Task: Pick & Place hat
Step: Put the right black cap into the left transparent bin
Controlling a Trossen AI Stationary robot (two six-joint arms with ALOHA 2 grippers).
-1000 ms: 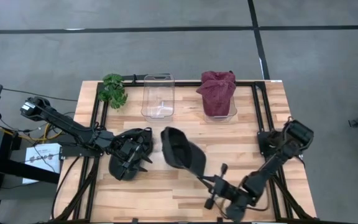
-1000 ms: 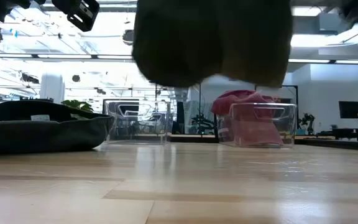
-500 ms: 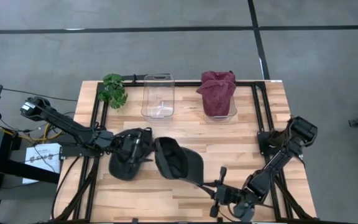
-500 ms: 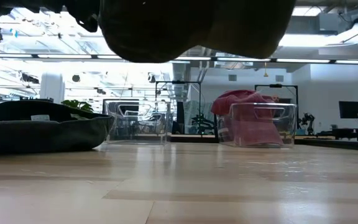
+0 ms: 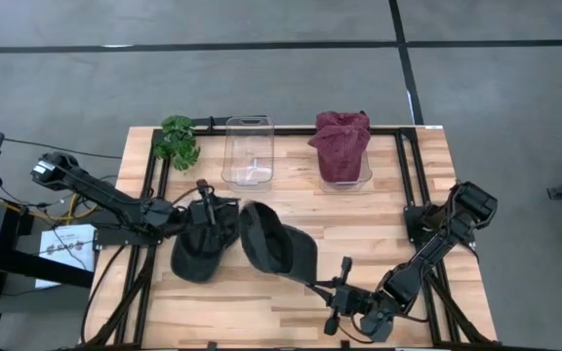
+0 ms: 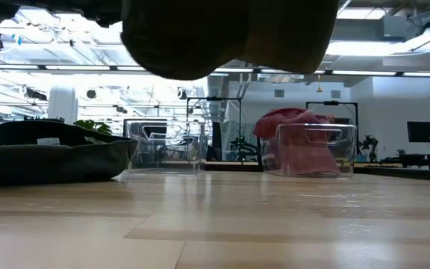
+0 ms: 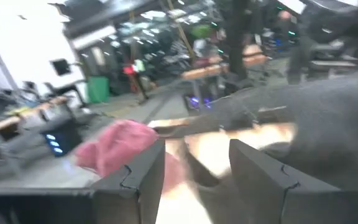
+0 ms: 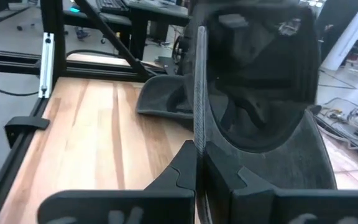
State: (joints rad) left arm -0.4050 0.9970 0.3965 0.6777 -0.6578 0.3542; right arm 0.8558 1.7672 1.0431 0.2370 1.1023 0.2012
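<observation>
A dark cap point(image 5: 276, 244) hangs clear above the table's middle, with my right gripper point(image 5: 316, 285) shut on it; the low view shows the cap point(image 6: 226, 33) high over the wood. A second dark hat point(image 5: 195, 252) lies flat on the table to the left, also seen in the low view point(image 6: 47, 153). My left gripper point(image 5: 206, 202) hovers part open well above that hat, fingers point(image 7: 143, 177) apart with nothing between them. A red hat point(image 5: 342, 143) sits in a clear bin at the far edge. My right gripper pinches the cap's brim edge point(image 8: 199, 134) between its two fingers point(image 8: 179, 177), the thin edge running upright between them. The fingers come nearly level from the table's near right side. The cap is lifted clear, its hollow crown point(image 8: 260, 93) beyond the fingertips and turned on its side.
An empty clear bin point(image 5: 249, 151) stands at the far middle beside the red hat's bin point(image 5: 359, 180). A small green plant point(image 5: 177, 139) sits at the far left. Black frame rails point(image 5: 154, 195) run along both table sides. Bare wood lies at the near middle.
My left gripper has risen off the lying hat, rolled and tipped up until its fingers point level toward the table's right, staying part open. My right gripper has lifted a little and turned the held cap, which has shifted slightly toward the table's left.
</observation>
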